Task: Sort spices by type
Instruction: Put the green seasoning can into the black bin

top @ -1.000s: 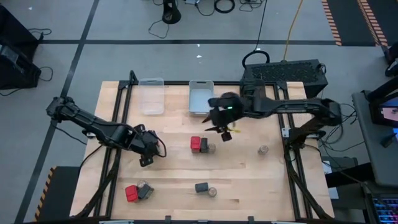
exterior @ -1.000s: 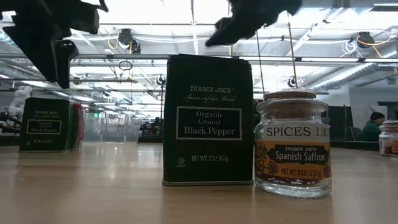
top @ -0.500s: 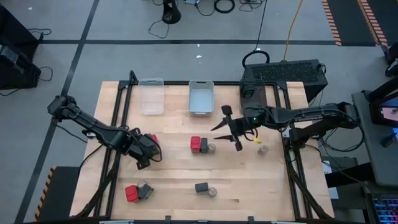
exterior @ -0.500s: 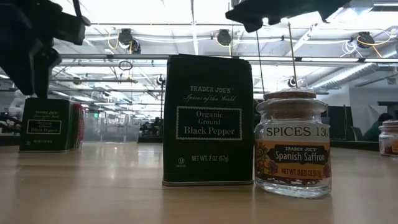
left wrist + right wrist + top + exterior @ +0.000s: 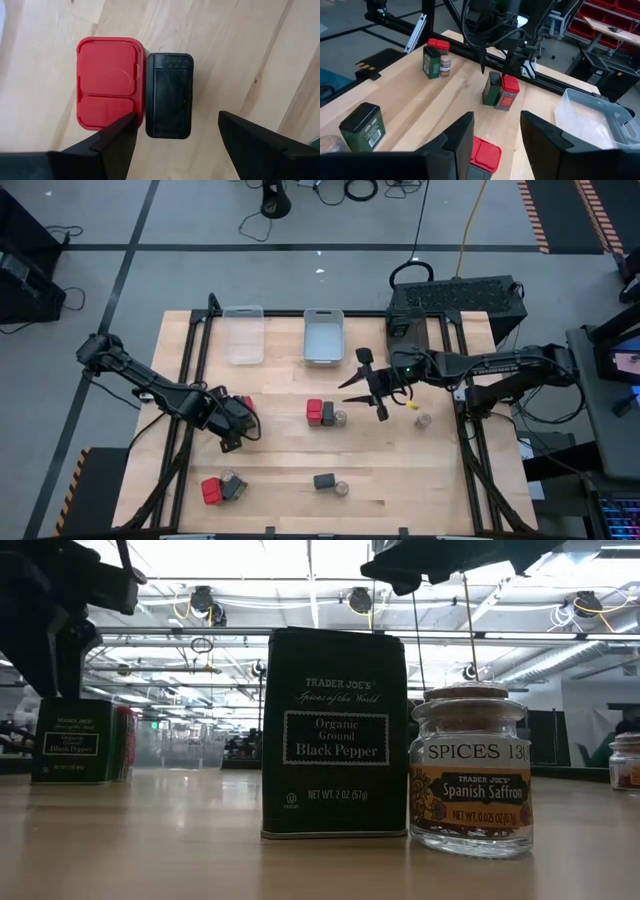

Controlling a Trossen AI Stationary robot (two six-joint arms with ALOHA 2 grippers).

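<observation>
The left pincer (image 5: pixel 175 132) hangs open and empty above a dark tin (image 5: pixel 169 95) touching a red tin (image 5: pixel 109 82). The right pincer (image 5: pixel 496 132) is open, empty, above the worktop (image 5: pixel 280 450).

Grey floor (image 5: pixel 300 275) crossed by dark tape lines, cables (image 5: pixel 345 192) trailing. Overhead strip lights (image 5: pixel 250 560) and ceiling pipework; red storage bins (image 5: pixel 605 20), possibly shelved, beyond.

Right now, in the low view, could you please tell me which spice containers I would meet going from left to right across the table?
Far pepper tin → near pepper tin → saffron jar → another jar at the right edge.
</observation>
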